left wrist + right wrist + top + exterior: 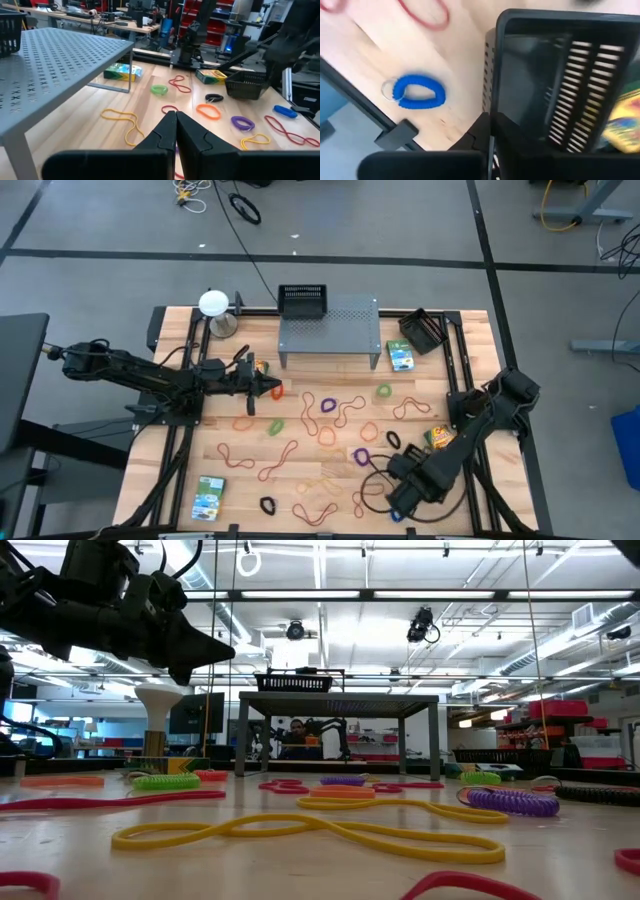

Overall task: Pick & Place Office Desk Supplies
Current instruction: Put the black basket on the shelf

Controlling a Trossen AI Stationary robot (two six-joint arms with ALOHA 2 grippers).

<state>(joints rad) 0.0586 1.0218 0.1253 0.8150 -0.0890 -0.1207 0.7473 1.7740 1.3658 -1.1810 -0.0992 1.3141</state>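
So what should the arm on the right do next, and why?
Probably carry the tray on. The fingers of the right gripper look shut on the wall of the black mesh tray, which is already off the table.

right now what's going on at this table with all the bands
Rubber bands lie scattered across the wooden table. The right gripper is near the front right edge, shut on the rim of a black mesh tray, beside a blue coil band. The left gripper is shut and empty, above the table by the grey shelf.
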